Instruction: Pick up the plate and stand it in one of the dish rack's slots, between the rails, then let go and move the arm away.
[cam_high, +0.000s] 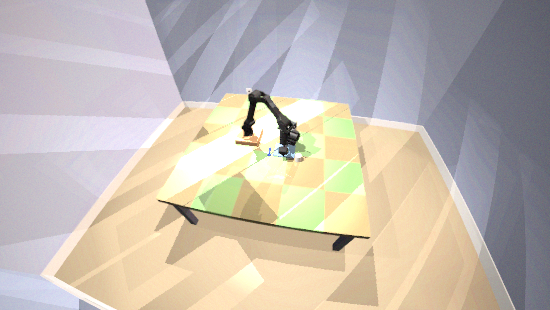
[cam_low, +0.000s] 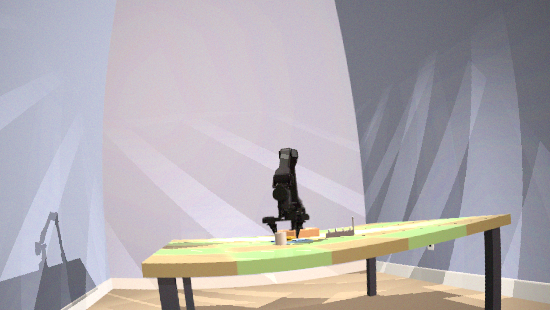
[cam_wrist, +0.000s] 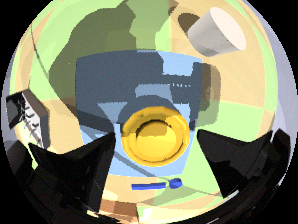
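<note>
Top view: 1 black arm (cam_high: 270, 112) stands well in from the far edge of a table (cam_high: 240, 200) patterned in tan and green patches. The arm bends over and down, with its claw (cam_high: 283, 150) pointing at the table near the middle. A wooden block (cam_high: 249, 141) lies on the table just in front of the arm's base. A small white cup (cam_high: 299, 157) sits just beside the claw. The plate under the claw is too small to make out here.

Exterior view: the claw (cam_low: 287, 231) hangs low over the table (cam_low: 300, 257), fingers spread and apart from the surface. The cup (cam_low: 280, 238) stands in front of it, near the table edge. The dish rack (cam_low: 341, 231) stands on the table well apart from the claw, to the right in this view, with 1 taller post at its end. An orange-brown block (cam_low: 306, 231) lies between the claw and the rack.

Wrist view: the plate (cam_wrist: 157, 135), yellow and round, lies flat on a light blue mat (cam_wrist: 178, 70), directly below the camera. The 2 dark fingers stand wide, 1 on each side of the plate, with nothing gripped between them. A blue pen-like item (cam_wrist: 157, 184) lies just off the mat, beside the plate. The cup (cam_wrist: 216, 31) lies toward the upper right, off the mat. Part of the dish rack (cam_wrist: 28, 117) shows at the left edge.
</note>
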